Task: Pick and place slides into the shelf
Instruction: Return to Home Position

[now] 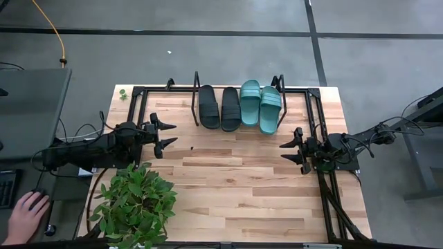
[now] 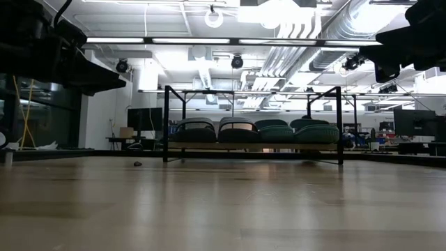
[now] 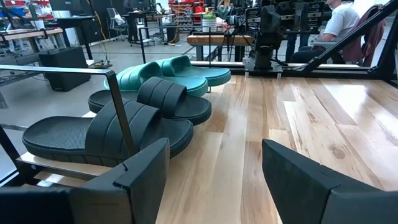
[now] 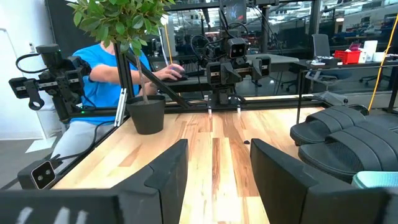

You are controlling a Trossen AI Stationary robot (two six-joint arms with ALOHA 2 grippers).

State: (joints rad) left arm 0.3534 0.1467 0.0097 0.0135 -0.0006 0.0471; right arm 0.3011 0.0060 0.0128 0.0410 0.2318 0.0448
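Our left fingers (image 3: 140,177) stand apart, holding nothing, at the desk's (image 1: 228,187) left edge; our right fingers (image 4: 165,174) (also apart, empty) sit at its right edge. All 4 slides (image 1: 250,104) lie side by side on the shelf (image 1: 196,97) at the far edge, long axes front to back; we judge them about equally near both arms.

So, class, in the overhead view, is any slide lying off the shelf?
No, both black slides and both teal slides sit on the shelf.
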